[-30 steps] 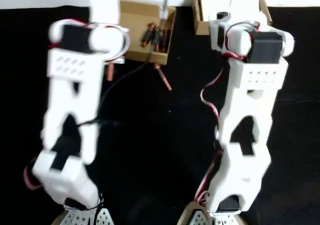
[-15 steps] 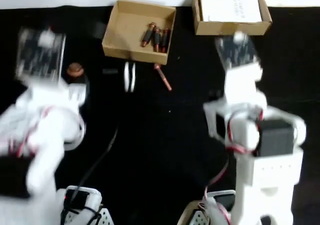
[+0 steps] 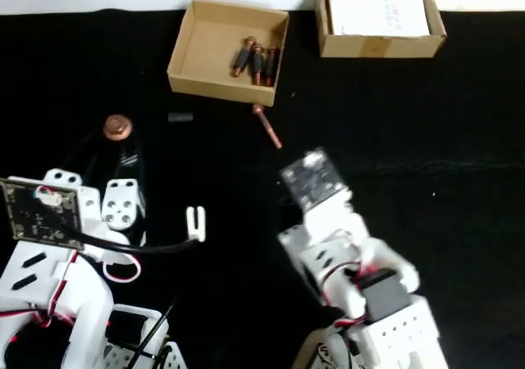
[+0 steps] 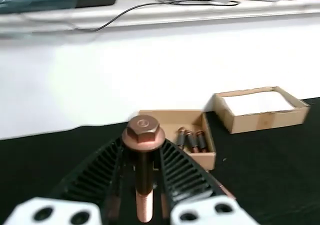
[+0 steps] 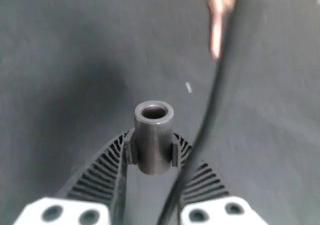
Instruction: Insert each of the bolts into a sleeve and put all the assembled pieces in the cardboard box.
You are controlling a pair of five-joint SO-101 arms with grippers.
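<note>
In front of the brown open cardboard box (image 3: 205,53), both arms carry a part, ready to be joined.

The left gripper (image 4: 142,155) is clenched on a copper hex-head bolt (image 4: 144,175), head up, well short of the box and off toward its left corner. The right gripper (image 5: 152,145) is grasping a short dark grey tubular sleeve (image 5: 153,135), bore facing up, also well short of the box. Three assembled pieces (image 3: 256,60) lie inside the box, a loose copper bolt (image 3: 267,127) just outside its front wall, and a spare dark sleeve (image 3: 180,117) near its front left corner. The likely risks are that the bolt pivots between the ribbed fingers, so its thread jams on the sleeve's rim, or that the black cable (image 5: 210,110) crossing beside the sleeve snags.
</note>
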